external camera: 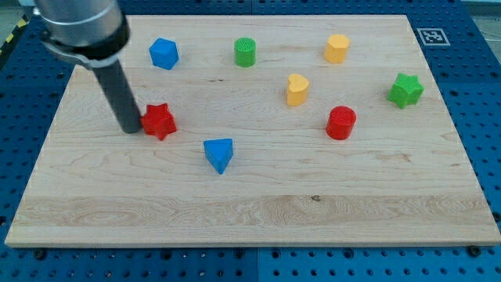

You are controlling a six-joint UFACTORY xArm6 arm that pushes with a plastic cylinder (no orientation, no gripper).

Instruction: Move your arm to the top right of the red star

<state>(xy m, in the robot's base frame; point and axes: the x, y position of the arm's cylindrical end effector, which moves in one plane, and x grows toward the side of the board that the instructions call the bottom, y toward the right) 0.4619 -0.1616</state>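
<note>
Tip (131, 129) rested against the red star's (159, 121) left side, touching or nearly so. No claw seen, only a plain rod. Red star lay on the wooden board (258, 211), up-left of the blue triangular block (219, 154), below the blue block (163, 53).

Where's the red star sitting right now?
The red star is on the board's left half, with my tip right against its left side; the blue triangular block lies lower right.
</note>
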